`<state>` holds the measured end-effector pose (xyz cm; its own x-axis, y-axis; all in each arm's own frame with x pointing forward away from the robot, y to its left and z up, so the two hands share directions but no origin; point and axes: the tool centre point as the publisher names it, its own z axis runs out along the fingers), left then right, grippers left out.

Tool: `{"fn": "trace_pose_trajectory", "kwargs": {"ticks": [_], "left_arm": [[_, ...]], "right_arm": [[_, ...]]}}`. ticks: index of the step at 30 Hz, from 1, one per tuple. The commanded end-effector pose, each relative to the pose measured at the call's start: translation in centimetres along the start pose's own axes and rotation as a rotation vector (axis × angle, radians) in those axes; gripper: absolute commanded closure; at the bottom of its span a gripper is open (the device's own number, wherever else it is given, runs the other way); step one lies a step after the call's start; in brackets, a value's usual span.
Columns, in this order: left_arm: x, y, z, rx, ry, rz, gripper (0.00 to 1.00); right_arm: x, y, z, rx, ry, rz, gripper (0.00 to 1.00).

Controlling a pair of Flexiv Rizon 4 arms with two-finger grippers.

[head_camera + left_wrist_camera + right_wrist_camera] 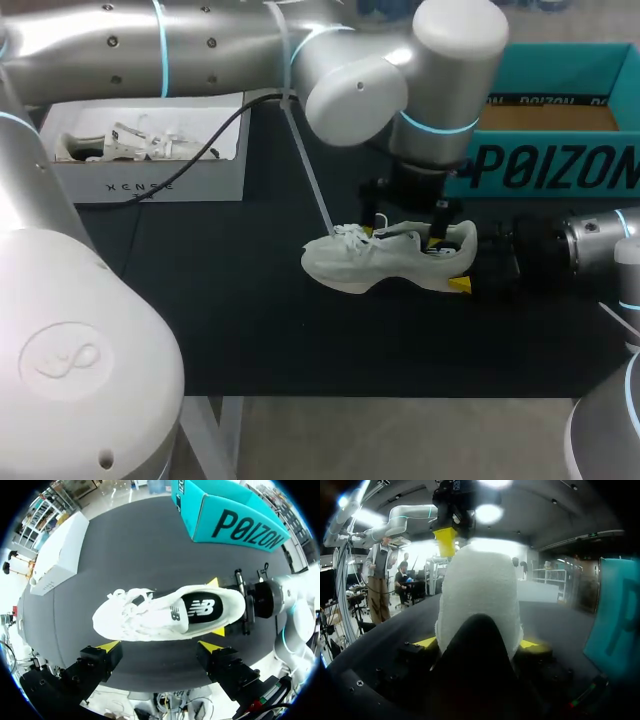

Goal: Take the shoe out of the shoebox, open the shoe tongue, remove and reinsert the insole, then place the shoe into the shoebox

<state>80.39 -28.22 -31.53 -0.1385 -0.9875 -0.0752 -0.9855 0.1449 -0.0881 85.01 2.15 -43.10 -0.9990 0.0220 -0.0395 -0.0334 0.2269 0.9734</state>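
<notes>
White shoe (385, 262) stands upright at the middle of the matte black bench (230, 310), toe left, heel right: knit mesh upper, loose laces (127, 600), black insole (200, 607) with white print. Right claw (479, 642) clenched on the heel. Left claw (159, 646) released, hovering above. Teal cardboard shoebox (560, 165) far right.

A table (250, 330) with a flat, matte black top is seen across the head view, lit evenly from above. Its near edge is met toward 6 o'clock, and a pale frame leg (222, 435) is seen beneath it at about 7 o'clock.
</notes>
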Motion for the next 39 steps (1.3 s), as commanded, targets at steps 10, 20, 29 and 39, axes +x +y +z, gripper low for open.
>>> {"fn": "trace_pose_trajectory", "kwargs": {"ticks": [10, 20, 29, 39], "left_arm": [[0.6, -1.9, 1.5, 0.023, -0.005, -0.016, 0.00], [2.4, -3.1, 2.8, 0.017, -0.028, -0.003, 0.00], [2.5, -2.7, 3.6, -0.002, -0.059, -0.053, 0.00], [2.0, -2.4, 3.7, -0.009, -0.121, -0.093, 0.00]], "right_arm": [[0.0, -0.4, 0.3, 0.001, 0.000, 0.000, 1.00], [0.0, -0.4, 0.3, 0.001, 0.000, 0.000, 1.00], [0.0, -0.4, 0.3, 0.001, 0.000, 0.000, 1.00], [0.0, -0.4, 0.3, 0.001, 0.000, 0.000, 1.00]]}}
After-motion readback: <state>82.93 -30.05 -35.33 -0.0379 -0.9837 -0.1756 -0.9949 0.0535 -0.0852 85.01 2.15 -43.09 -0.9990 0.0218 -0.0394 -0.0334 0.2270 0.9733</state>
